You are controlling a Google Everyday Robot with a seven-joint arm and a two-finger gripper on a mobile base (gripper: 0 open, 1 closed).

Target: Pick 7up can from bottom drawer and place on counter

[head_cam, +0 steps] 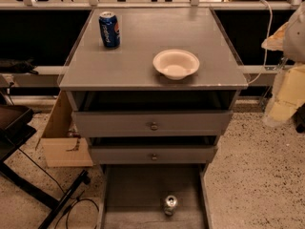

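The 7up can (170,205) stands in the open bottom drawer (136,187), near its front and slightly right of the middle, with its shiny silver top facing up. The counter (143,51) is the wide grey top of the cabinet above it. Pale parts of my arm (286,92) show at the right edge, well to the right of the cabinet and far from the can. My gripper itself shows there too in this view.
A blue Pepsi can (109,29) stands at the counter's back left. A white bowl (176,64) sits near its front right. Two upper drawers with round knobs (153,126) are partly pulled out. A cardboard box (64,140) and black stand legs (43,190) are on the left floor.
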